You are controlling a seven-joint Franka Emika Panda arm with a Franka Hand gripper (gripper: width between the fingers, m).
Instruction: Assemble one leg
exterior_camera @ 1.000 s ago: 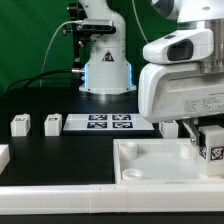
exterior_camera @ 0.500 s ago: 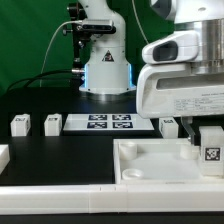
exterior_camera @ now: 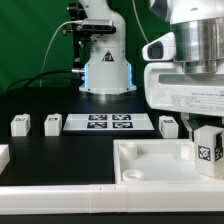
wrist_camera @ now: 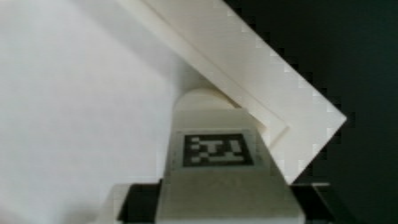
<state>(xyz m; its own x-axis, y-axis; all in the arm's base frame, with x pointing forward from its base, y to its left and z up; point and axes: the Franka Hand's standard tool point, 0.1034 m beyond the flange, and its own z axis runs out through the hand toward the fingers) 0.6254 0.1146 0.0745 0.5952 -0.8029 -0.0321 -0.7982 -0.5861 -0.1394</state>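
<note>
My gripper [exterior_camera: 205,132] is shut on a leg [exterior_camera: 209,150], a small white block with a black-and-white tag facing the camera. It holds the leg upright at the large white tray-like part [exterior_camera: 150,165], by its corner at the exterior view's right. In the wrist view the leg [wrist_camera: 217,150] sits between my dark fingers [wrist_camera: 143,200], with its far end at the tray's raised rim [wrist_camera: 249,70] in the corner. Whether the leg touches the tray floor [wrist_camera: 71,100] cannot be told.
Two loose legs [exterior_camera: 20,124] [exterior_camera: 52,123] stand at the exterior view's left, and another [exterior_camera: 168,125] is behind the tray. The marker board [exterior_camera: 108,122] lies in the middle, in front of the robot base [exterior_camera: 106,70]. A white part [exterior_camera: 3,157] shows at the left edge.
The arm's wrist and hand have turned a good way above the tray corner. The held leg has stayed almost in place, a touch lower.
</note>
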